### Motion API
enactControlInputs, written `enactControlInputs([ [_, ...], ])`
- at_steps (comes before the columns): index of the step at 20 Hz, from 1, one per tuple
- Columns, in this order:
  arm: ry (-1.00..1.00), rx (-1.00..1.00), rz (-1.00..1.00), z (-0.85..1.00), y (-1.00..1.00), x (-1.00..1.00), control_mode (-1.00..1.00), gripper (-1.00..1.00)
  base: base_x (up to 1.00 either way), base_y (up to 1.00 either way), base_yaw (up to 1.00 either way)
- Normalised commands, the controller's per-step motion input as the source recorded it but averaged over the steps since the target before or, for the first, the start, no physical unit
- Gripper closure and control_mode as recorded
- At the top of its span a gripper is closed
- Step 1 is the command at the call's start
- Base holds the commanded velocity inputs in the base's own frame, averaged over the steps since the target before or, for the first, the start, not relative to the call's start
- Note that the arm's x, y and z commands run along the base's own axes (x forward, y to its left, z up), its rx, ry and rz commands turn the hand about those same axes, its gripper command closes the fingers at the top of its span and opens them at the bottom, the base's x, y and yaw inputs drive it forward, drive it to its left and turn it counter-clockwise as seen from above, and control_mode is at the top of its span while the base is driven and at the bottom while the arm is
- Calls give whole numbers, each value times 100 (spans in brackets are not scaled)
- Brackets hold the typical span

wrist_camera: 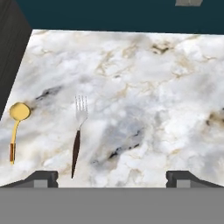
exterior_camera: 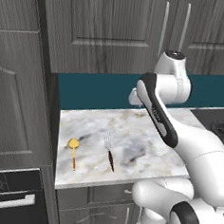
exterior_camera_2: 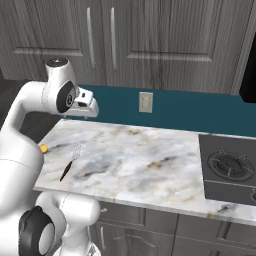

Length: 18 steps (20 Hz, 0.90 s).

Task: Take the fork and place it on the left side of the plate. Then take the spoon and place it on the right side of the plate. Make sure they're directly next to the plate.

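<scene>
The fork (wrist_camera: 78, 135), silver head and dark brown handle, lies on the marble counter (wrist_camera: 153, 87), tines pointing toward the backsplash. To its left lies the golden spoon (wrist_camera: 16, 127), close to the counter's left edge. Both also lie near the counter's left end in the left base view, fork (exterior_camera: 109, 154) and spoon (exterior_camera: 73, 151), and in the right base view, fork (exterior_camera_2: 70, 162) and spoon (exterior_camera_2: 44, 148). My gripper (wrist_camera: 113, 178) hangs high above the counter, open and holding nothing, its fingertips (wrist_camera: 41, 177) wide apart, with the fork below and slightly left. The plate is out of view.
A dark cooktop (exterior_camera_2: 230, 170) sits at the counter's right end. A tall dark cabinet (exterior_camera: 19, 102) with an oven (exterior_camera: 11, 201) below bounds the counter's left edge. The teal backsplash carries a wall outlet (exterior_camera_2: 145, 102). Upper cabinets (exterior_camera_2: 150, 40) hang above.
</scene>
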Motion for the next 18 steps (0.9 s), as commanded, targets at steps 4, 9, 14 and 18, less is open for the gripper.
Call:
enactControlInputs([
  [4, 0, 0, 0, -28, 49, 0, -100, -100, 0, 0, 0],
  [9, 0, 0, -1, -46, 60, 0, -100, -100, 0, 0, 0],
  [14, 0, 0, -1, -40, 44, 0, -100, -100, 0, 0, 0],
  [18, 0, 0, -1, -44, 34, 2, -100, -100, 0, 0, 0],
])
